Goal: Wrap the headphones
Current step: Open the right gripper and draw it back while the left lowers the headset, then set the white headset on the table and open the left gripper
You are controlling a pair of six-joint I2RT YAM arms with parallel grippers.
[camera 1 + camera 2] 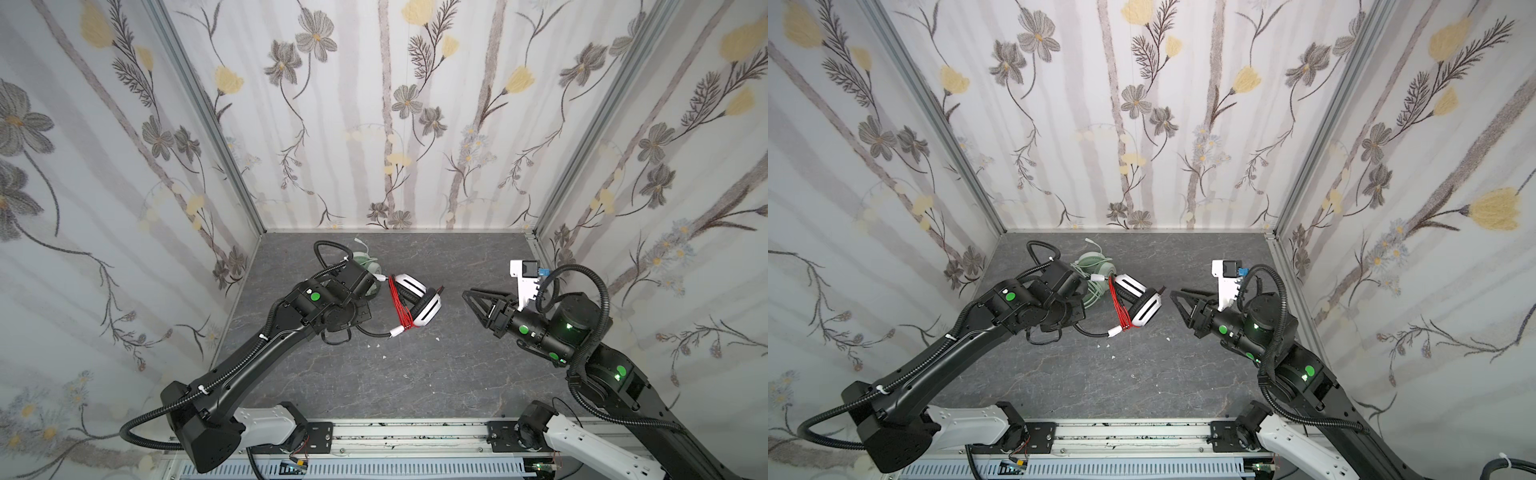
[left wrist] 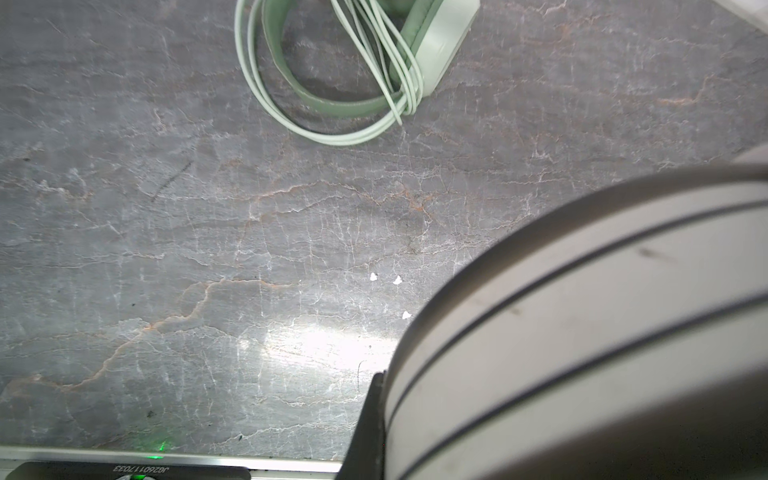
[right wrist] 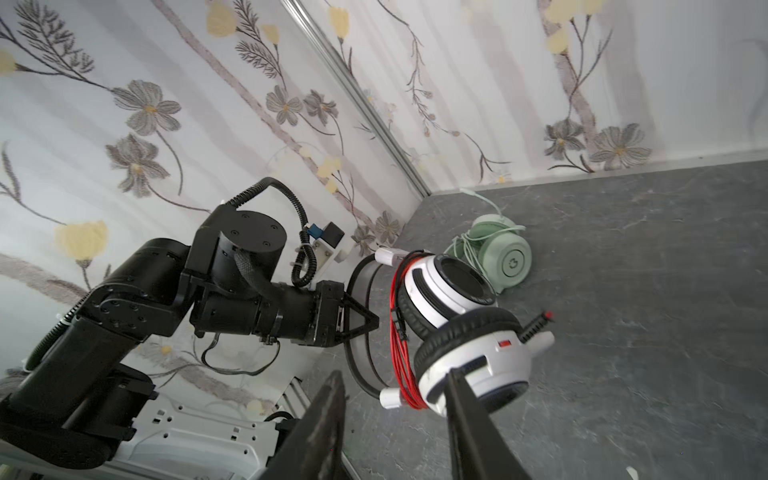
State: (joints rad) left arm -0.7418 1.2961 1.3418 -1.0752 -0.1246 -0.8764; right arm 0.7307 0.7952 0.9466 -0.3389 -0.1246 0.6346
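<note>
Nearest me, along the front edge, a metal rail (image 1: 395,436) carries both arm bases. Beyond it lies the grey veined bench (image 1: 415,374), with a few small white flecks (image 1: 376,345) scattered left of centre.

Mid-bench, left side: the left gripper (image 3: 368,323) has its jaws together, clamped on the black headband of the white-and-black headset (image 1: 428,311). The band loops out from the jaws toward the right arm, with the two ear cups one above the other in the right wrist view. Whether the lower cup touches the bench, I cannot tell. The red cord (image 1: 401,303) is wound in many tight turns across the band, just beside the cups. A short black stub with a red tip (image 3: 536,324) sticks out from the lower cup.

Mid-bench, right side: the right gripper (image 1: 473,305) points at the cups. Its jaws stand apart with nothing between them, and it is close to the headset but clear of it.

Farther back, behind the left wrist and near the rear left corner, the mint-green headset (image 1: 1098,266) lies on the bench. Its pale green cord (image 2: 266,83) is looped loosely around it, and one end trails toward the back wall.

Flowered wall panels (image 1: 395,124) close off the bench on three sides.
</note>
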